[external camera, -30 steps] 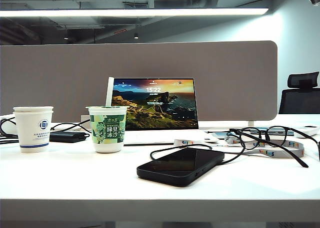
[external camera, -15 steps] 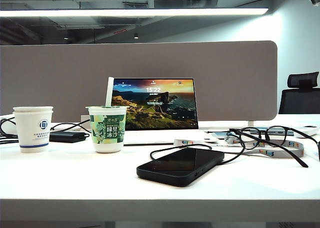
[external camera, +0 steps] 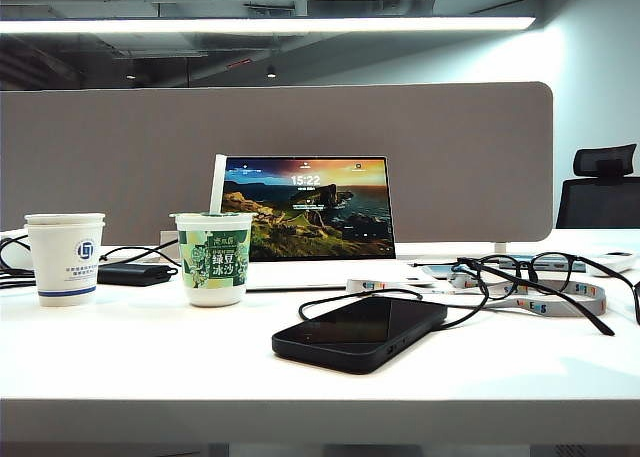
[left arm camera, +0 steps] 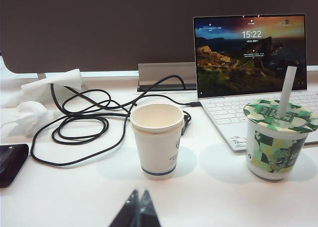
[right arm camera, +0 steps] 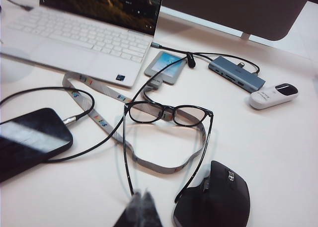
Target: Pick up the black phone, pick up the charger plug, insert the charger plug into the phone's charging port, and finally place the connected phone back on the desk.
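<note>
The exterior camera sits low at the tabletop (external camera: 150, 367) edge, facing the partition (external camera: 280, 127) level. The left wrist camera looks forward and slightly down over the paper cup (left arm camera: 157, 140). The right wrist camera looks steeply down on the glasses (right arm camera: 166, 115). All three views include the laptop (external camera: 308, 212).

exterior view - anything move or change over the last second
The dark tip of an arm at the top right corner went out of view; nothing else visibly changed. The black phone lies flat on the desk with the cable looped behind it, and the paper cup, green drink cup, laptop and glasses sit where they were. No arm is in this view now. The left gripper and right gripper have their jaws shut, holding nothing.
</note>
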Controlling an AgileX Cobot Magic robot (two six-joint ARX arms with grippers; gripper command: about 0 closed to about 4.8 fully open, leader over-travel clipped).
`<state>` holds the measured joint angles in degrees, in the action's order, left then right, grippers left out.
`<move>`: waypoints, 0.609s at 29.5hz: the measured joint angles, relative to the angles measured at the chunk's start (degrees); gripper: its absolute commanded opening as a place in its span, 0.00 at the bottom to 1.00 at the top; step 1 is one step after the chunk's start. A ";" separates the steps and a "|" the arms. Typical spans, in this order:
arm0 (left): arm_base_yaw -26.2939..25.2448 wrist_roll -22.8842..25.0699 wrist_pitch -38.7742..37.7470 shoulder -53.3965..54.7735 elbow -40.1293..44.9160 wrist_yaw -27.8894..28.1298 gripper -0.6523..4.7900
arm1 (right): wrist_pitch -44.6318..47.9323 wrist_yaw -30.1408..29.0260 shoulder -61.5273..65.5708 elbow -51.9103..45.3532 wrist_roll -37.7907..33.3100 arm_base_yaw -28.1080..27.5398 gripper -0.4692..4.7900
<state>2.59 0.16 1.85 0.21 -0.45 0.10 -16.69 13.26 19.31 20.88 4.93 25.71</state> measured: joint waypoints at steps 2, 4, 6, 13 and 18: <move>0.00 0.00 0.00 0.00 0.00 0.00 0.11 | 3.30 -2.54 -2.62 -3.30 -0.02 -2.99 0.10; 0.00 0.00 0.00 0.00 0.00 -0.02 0.11 | 6.75 -5.75 -5.01 -6.21 -0.02 -6.56 0.10; 0.00 0.00 0.00 0.00 0.00 0.00 0.11 | 8.46 -8.35 -6.99 -8.59 -0.04 -9.94 0.10; 0.00 0.00 -0.02 0.00 0.00 0.00 0.11 | 9.97 -8.96 -13.84 -13.42 -0.15 -16.11 0.10; 0.00 0.00 -0.09 -0.02 0.00 0.00 0.11 | 10.54 -8.92 -19.19 -16.92 -0.22 -18.29 0.10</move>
<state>2.59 0.16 1.76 0.19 -0.45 0.10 -6.15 4.34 0.12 3.97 4.71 7.42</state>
